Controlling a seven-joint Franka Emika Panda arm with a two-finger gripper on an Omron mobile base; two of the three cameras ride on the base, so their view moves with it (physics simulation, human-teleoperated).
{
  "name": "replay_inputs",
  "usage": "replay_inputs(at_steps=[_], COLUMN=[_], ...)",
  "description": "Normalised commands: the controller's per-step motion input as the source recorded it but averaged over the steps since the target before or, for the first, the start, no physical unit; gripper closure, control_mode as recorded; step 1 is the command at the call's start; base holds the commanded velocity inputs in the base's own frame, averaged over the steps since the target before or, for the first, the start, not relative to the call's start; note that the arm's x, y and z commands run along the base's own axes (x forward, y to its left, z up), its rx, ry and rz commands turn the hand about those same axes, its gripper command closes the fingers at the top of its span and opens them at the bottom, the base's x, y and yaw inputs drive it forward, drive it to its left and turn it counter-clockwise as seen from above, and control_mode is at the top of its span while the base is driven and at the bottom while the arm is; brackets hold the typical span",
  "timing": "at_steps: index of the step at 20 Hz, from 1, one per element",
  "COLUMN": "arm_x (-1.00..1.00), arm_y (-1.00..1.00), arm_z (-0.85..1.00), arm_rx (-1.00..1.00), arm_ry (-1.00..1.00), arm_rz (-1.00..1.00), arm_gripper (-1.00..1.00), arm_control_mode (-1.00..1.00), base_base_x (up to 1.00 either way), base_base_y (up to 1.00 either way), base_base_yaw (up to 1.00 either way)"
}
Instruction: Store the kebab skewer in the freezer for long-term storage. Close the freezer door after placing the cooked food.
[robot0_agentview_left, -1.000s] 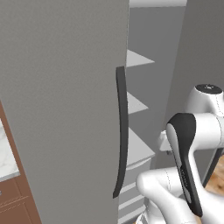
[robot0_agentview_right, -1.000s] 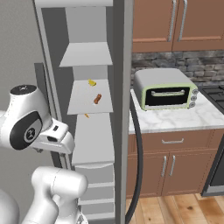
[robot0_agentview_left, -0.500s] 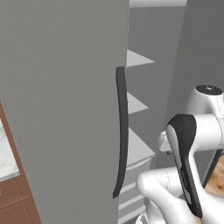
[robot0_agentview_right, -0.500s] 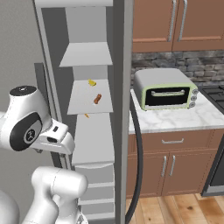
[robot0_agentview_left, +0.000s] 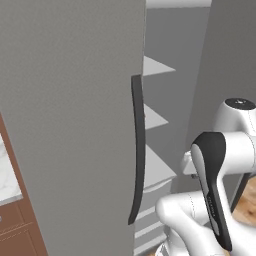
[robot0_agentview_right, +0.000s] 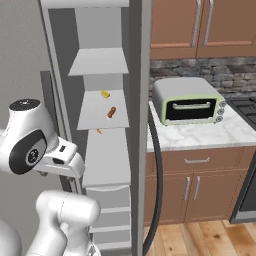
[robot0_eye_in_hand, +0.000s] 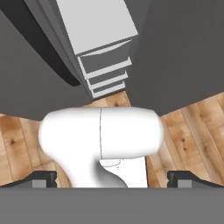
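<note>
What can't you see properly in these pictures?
- The kebab skewer: in the right base view it lies on a freezer shelf, too small to show its stick or count its chunks.
- The freezer: in the left base view the closed door beside it hides most of the shelves, and the skewer's shelf shows only in part.
- The gripper: in the hand view the robot's white body covers the space between its open fingertips.

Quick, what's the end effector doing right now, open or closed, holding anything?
End effector: open, fingertips spread wide, nothing between them.
</note>
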Motion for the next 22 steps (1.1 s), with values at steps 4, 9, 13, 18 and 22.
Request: replay_inputs(at_steps=[4,9,13,18,22], arm_x=[0.00,0.00,0.00,0.00,0.00], arm_y=[0.00,0.00,0.00,0.00,0.00], arm_z=[0.00,0.00,0.00,0.00,0.00], arm_rx=[0.00,0.00,0.00,0.00,0.00], arm_ry=[0.00,0.00,0.00,0.00,0.00], arm_rz=[0.00,0.00,0.00,0.00,0.00], arm_gripper=[-1.00,-1.00,-1.00,-1.00,-1.00], arm_control_mode=[1.00,1.00,1.00,1.00,1.00], base_base_x=[-0.53,-0.52,-0.41,-0.19,-0.07], base_base_y=[-0.07,-0.15,-0.30,-0.27,-0.26], base_base_yaw=[0.00,0.00,0.11,0.22,0.25])
